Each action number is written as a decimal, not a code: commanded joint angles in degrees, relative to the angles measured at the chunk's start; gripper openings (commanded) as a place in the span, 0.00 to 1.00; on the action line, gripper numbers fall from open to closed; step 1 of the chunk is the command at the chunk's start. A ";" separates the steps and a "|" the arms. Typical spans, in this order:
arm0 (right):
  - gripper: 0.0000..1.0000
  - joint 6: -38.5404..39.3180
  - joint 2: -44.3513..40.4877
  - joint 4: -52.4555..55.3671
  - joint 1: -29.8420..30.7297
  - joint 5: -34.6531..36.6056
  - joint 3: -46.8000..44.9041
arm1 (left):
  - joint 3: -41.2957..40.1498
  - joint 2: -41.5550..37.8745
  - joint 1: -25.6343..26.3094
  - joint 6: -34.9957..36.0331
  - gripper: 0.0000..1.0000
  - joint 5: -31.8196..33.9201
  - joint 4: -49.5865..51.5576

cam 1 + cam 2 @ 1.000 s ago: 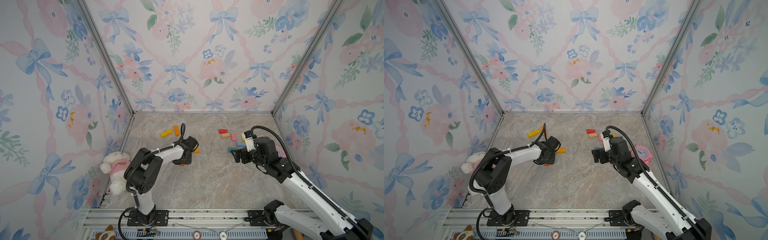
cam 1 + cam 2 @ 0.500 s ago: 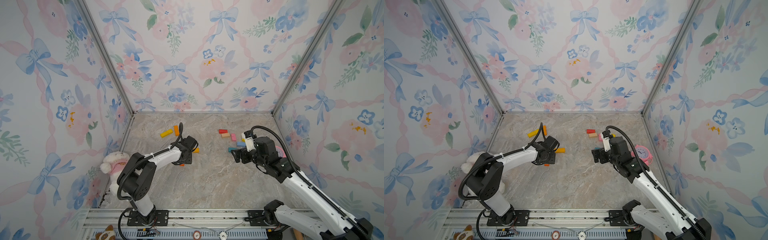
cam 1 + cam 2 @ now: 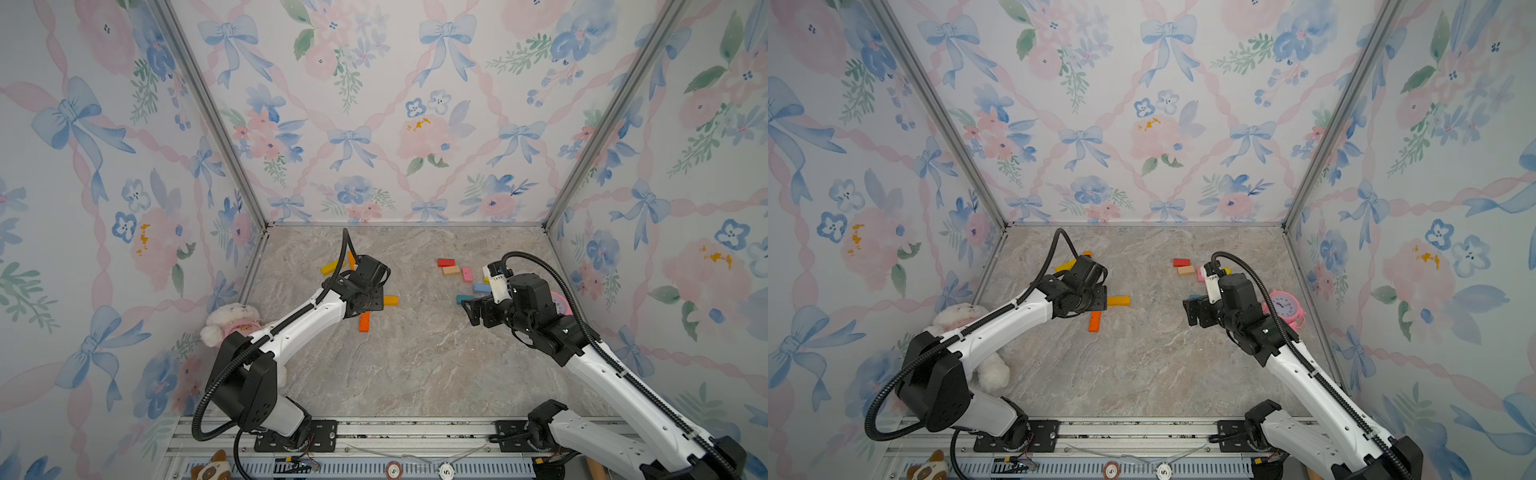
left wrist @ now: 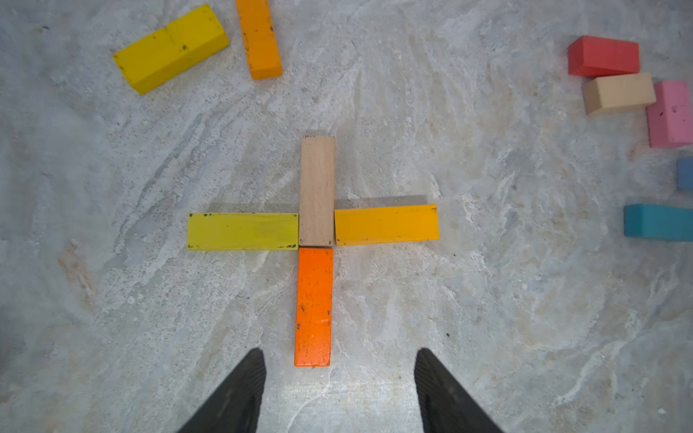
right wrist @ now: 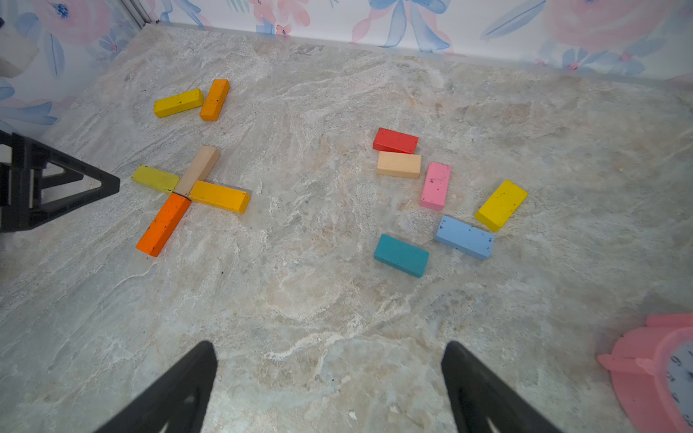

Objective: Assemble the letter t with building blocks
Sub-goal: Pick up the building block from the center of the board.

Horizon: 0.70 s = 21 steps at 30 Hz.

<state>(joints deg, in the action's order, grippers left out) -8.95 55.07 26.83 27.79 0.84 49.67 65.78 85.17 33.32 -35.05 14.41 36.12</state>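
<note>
Left wrist: orange block on the table below left gripper tips (not touching)

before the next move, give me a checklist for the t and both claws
1. The left claw is open with nothing between its fingers: ok.
2. The right claw is open and empty: ok.
3. The tan block and orange block lie end to end as the stem: ok.
4. The yellow block and amber block each sit against a side of the tan block: ok.
5. The crossbar is straight: not ok, the amber block lies slightly skewed to the yellow one.
6. The spare yellow block and spare orange block lie apart from the t: ok.
</note>
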 commanded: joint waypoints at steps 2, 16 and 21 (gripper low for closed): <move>0.96 -0.15 -1.11 1.30 -0.33 -0.44 0.28 | 1.97 -1.67 -2.40 3.11 0.67 1.02 2.25; 0.96 0.34 -0.33 1.74 -0.06 -0.14 0.85 | 16.26 13.68 -15.51 15.53 0.66 -1.10 2.69; 0.96 0.70 0.29 2.00 0.01 0.13 1.23 | 26.85 24.18 -17.63 17.20 0.66 -1.13 2.73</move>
<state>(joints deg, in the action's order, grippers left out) -8.78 54.78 27.11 27.79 0.86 49.69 88.29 105.58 16.08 -20.82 13.67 37.60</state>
